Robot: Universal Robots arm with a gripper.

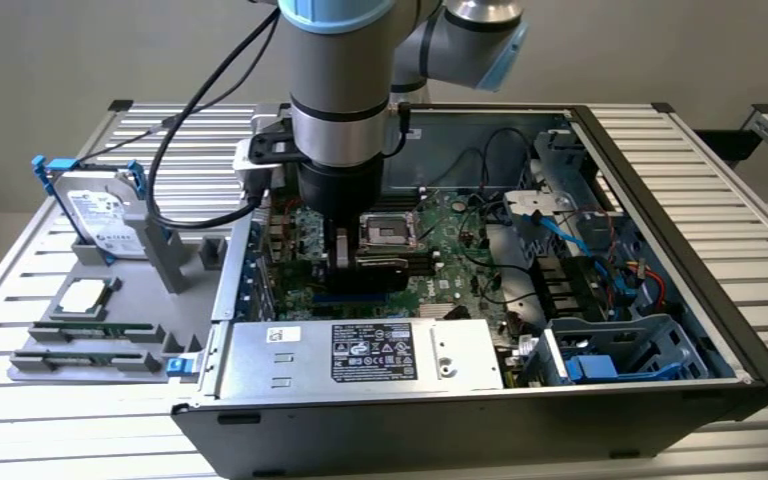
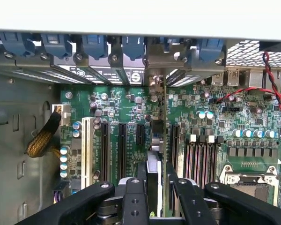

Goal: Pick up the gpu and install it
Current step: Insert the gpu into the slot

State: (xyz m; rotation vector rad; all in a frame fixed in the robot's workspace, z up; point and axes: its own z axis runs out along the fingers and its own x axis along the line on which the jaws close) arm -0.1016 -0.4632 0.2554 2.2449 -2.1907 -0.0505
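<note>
Green motherboard (image 1: 458,250) is lying inside the open computer case (image 1: 704,300) in the exterior view, and the arm is reaching down into the case from twelve o'clock. The gripper (image 1: 357,255) is standing over the board's middle, and the gpu (image 1: 381,266) is showing as a dark block under it. At nine o'clock from the case, a hard drive (image 1: 91,215) in blue rails is standing on a grey holder (image 1: 51,365). At six o'clock the power supply (image 1: 357,355) is carrying a black label with white print, but I cannot read it.

Seen from the wrist, the gripper (image 2: 158,199) is holding the gpu (image 2: 155,138) edge-on, with the jaws closed narrowly on its two faces. The card is standing upright over the motherboard (image 2: 225,117), between the black expansion slots (image 2: 122,150) and the memory slots (image 2: 199,161). The white stickers (image 2: 133,75) on the slot covers are bearing writing that I cannot read. Red and black wires (image 2: 271,79) are crossing the far corner.
</note>
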